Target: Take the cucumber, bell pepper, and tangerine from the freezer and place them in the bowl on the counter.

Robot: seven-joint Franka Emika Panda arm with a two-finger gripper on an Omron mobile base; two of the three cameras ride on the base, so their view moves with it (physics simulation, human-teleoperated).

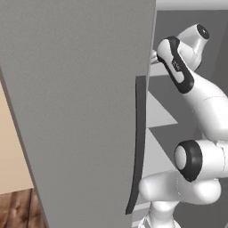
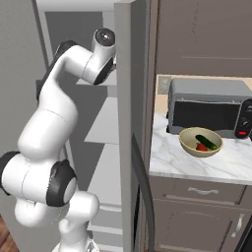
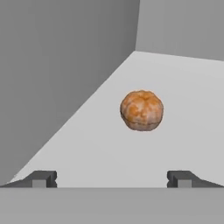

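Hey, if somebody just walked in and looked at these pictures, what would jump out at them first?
The tangerine sits alone on a pale freezer shelf, straight ahead of the open gripper. The white arm reaches into the tall grey freezer. On the marble counter, the bowl in front of the microwave holds the cucumber and bell pepper.

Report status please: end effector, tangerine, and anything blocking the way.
End effector open, empty, inside freezer. Tangerine ahead on shelf, not touched. Cucumber and pepper in bowl. Path to tangerine looks free.
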